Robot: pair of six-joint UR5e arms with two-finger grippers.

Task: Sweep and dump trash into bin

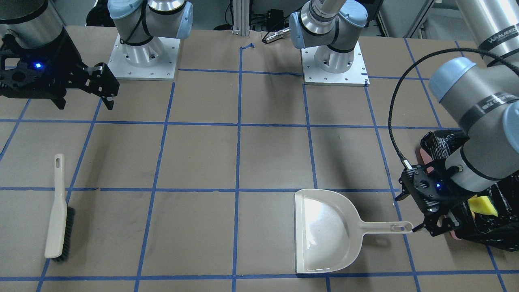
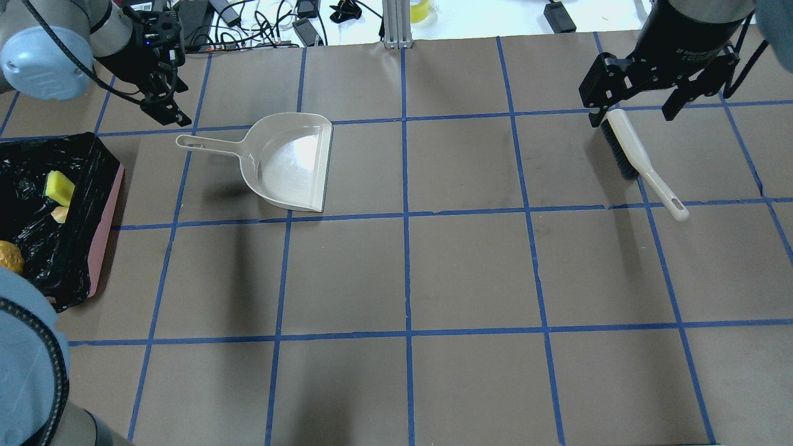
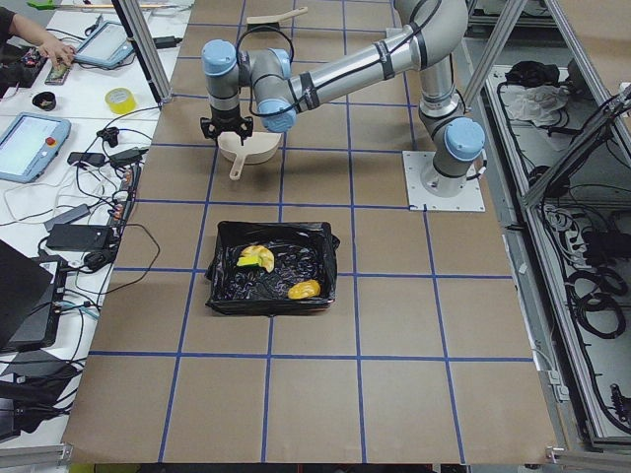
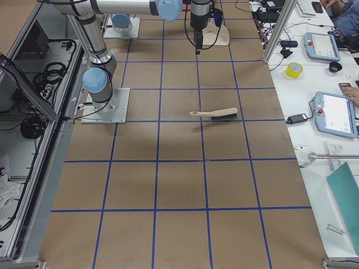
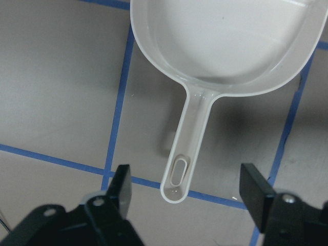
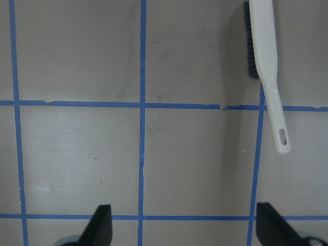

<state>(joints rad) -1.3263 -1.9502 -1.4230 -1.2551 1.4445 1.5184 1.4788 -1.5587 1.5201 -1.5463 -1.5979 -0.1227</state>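
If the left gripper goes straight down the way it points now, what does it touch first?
Most likely the end of the dustpan handle, which lies between the open fingers of the left gripper in the wrist view. Its height above it is unclear.

The overhead view looks forward and down from behind the robot over most of the table (image 2: 433,279). The front-facing view looks steeply down from across it, with the arm bases (image 1: 144,61) at its top; both take in the dustpan (image 2: 291,161) and the brush (image 2: 635,152). The two side views look along the table from its ends, high and far, one centred on the bin (image 3: 222,296), the other on the brush. Each wrist camera looks straight down: the left close over the dustpan handle, the right farther above the brush.
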